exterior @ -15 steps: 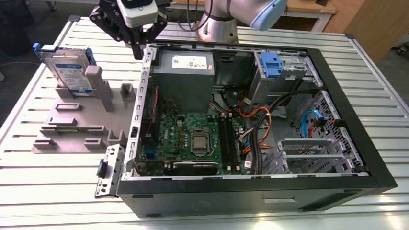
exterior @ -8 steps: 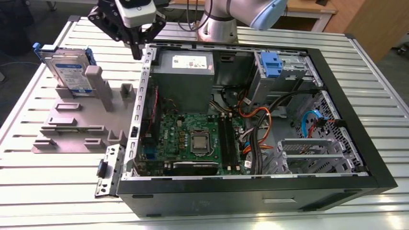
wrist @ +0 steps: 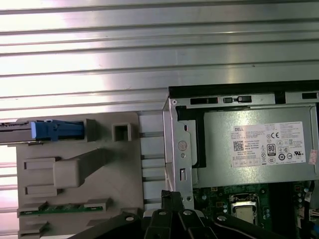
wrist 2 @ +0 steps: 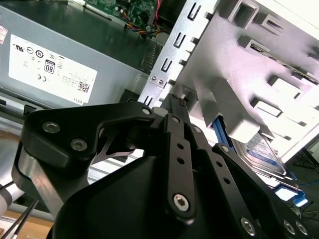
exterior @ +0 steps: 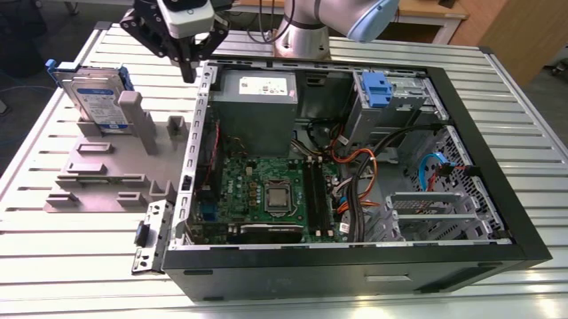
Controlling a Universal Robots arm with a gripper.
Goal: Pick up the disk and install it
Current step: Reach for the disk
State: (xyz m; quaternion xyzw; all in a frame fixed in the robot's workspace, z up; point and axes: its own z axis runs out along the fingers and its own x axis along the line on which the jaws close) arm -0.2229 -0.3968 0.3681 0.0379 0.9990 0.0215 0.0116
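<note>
One disk (exterior: 96, 96) upright in grey holder (exterior: 98, 183), hand (exterior: 187, 74) closed tight, empty, by computer case (exterior: 202, 133) edge, apart from disk

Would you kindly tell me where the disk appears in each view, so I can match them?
Exterior view: the disk stands upright in the grey fixture, at the exterior view's left.
Second wrist view: the disk peeks out behind the fixture.
First wrist view: the disk is edge-on at the fixture's end.
Shared landmark: the power supply with its white sticker.

Black gripper (exterior: 188, 74) with silver screws (wrist 2: 180, 200) on a silver, blue-capped arm (exterior: 306, 30).
</note>
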